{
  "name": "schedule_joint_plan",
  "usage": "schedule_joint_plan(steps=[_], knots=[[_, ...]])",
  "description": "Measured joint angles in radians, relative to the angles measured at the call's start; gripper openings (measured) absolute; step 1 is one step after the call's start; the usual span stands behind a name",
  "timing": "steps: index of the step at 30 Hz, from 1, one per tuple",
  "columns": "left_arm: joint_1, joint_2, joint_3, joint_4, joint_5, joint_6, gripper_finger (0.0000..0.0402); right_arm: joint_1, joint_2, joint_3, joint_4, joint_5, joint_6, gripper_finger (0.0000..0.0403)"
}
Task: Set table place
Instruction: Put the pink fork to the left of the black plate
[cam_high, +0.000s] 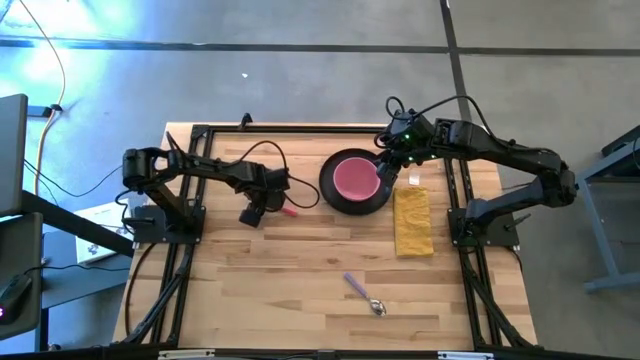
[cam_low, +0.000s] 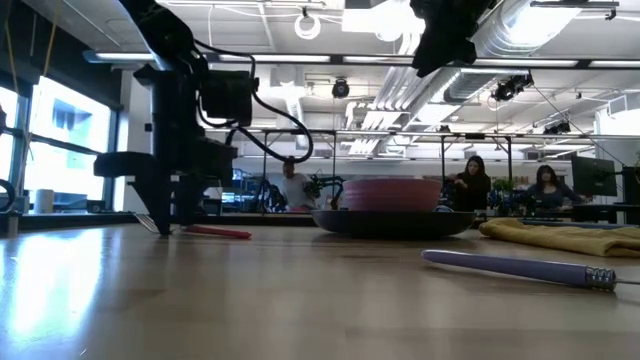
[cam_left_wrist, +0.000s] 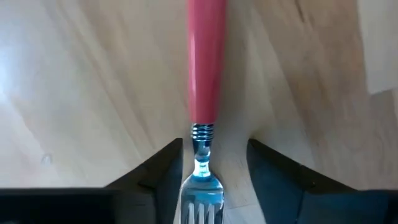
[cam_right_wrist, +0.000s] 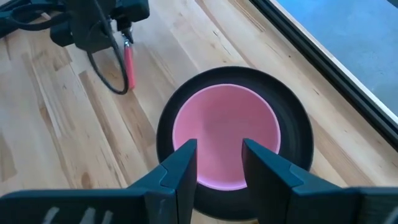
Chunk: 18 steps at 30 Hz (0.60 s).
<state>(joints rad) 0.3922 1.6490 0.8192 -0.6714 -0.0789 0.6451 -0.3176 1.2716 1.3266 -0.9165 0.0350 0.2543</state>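
Note:
The pink-handled fork (cam_left_wrist: 205, 68) lies flat on the table (cam_high: 300, 270), left of the dark round plate (cam_high: 328, 192). My left gripper (cam_left_wrist: 211, 180) is down at the table and open. Its fingers stand on either side of the fork's metal neck and tines (cam_left_wrist: 202, 186) without touching them. The pink bowl (cam_right_wrist: 224, 124) sits in the plate (cam_right_wrist: 298, 130). My right gripper (cam_right_wrist: 219, 165) is open and empty, well above the bowl's right side (cam_high: 383, 170). The folded yellow napkin (cam_high: 413, 222) lies right of the plate. The purple-handled spoon (cam_high: 363, 293) lies nearer the front edge.
The black rail frame (cam_high: 300, 127) runs round the tabletop. Bare wood lies between the fork, the spoon and the front edge. People sit in the room behind the table (cam_low: 470, 185). The left arm's cable (cam_high: 270, 150) loops over the table behind the fork.

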Motion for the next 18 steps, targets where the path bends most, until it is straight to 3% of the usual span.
schedule_joint_plan(steps=[7,14,18], knots=[[-0.001,0.001,-0.001,-0.007,0.037,0.021,0.0020,0.000,0.000,0.000,0.000,0.022,0.000,0.0119],[-0.009,0.013,0.048,-0.071,0.029,0.071,0.0011,0.000,0.000,0.000,0.000,0.022,0.000,0.0119],[-0.028,0.011,0.155,-0.157,-0.051,0.174,0.0011,0.000,0.000,0.000,0.000,0.022,0.000,0.0119]])
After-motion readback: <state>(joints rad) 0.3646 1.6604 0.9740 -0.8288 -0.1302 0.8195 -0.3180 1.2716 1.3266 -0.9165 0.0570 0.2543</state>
